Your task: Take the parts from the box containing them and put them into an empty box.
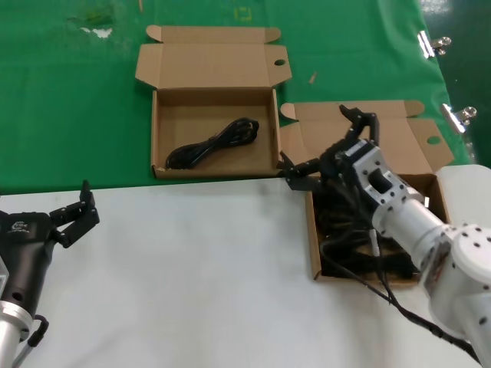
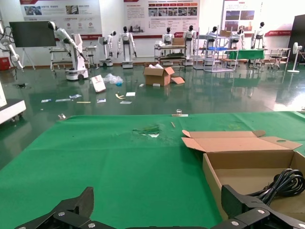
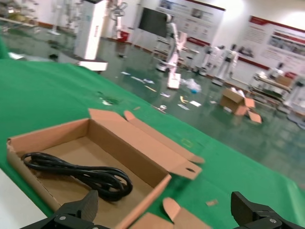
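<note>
Right gripper (image 1: 326,146) up over the near box (image 1: 313,238) on the robot's right, fingers spread wide, nothing pinched between them. That box sits partly on the white surface (image 1: 192,253), lid flap (image 1: 364,142) folded back, w/ a tangle of black cables (image 1: 360,257) inside, mostly hidden under the arm. Far box (image 1: 157,138) on the green cloth (image 1: 69,100), flap open, one coiled cable (image 1: 215,143) lying diagonally on its floor. Same cable clear in right wrist view (image 3: 81,171), and at the edge of left wrist view (image 2: 281,183). Left gripper (image 1: 73,215) parked up over the white surface, well apart from both boxes, fingers open, empty. Metal clips (image 1: 433,44) at the cloth's far right edge
</note>
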Robot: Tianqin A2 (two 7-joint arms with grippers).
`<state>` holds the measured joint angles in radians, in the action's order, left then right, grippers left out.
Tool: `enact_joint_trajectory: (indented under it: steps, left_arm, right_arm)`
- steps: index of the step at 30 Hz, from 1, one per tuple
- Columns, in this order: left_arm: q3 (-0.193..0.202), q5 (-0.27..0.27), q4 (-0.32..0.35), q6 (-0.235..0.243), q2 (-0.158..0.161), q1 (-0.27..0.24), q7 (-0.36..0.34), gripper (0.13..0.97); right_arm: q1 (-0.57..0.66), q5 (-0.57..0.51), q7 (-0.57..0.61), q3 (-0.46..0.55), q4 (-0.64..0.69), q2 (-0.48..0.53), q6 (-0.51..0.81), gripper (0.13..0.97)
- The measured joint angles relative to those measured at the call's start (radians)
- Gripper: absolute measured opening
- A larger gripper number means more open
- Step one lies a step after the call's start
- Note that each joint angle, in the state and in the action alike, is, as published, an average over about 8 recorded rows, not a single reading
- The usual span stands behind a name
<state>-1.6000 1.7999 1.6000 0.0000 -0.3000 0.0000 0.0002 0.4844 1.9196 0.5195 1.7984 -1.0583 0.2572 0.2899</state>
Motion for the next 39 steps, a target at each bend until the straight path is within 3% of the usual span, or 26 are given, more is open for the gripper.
enact_joint_trajectory:
  steps: [5,14,27,39]
  left_arm:
    - [0.000,0.000,0.000,0.000,0.000,0.000,0.000,0.935]
    - [0.000,0.000,0.000,0.000,0.000,0.000,0.000,0.966]
    - [0.000,0.000,0.000,0.000,0.000,0.000,0.000,0.966]
    - [0.000,0.000,0.000,0.000,0.000,0.000,0.000,0.966]
  right_arm:
    - [-0.077,-0.019,-0.083,-0.032,-0.087,0.007,-0.046,0.966]
    - [-0.219,-0.054,-0.234,-0.090,-0.244,0.019,-0.131,0.966]
    - [-0.412,-0.102,-0.442,-0.169,-0.461,0.036,-0.247,0.966]
    - [-0.445,-0.110,-0.478,-0.182,-0.498,0.039,-0.267,0.966]
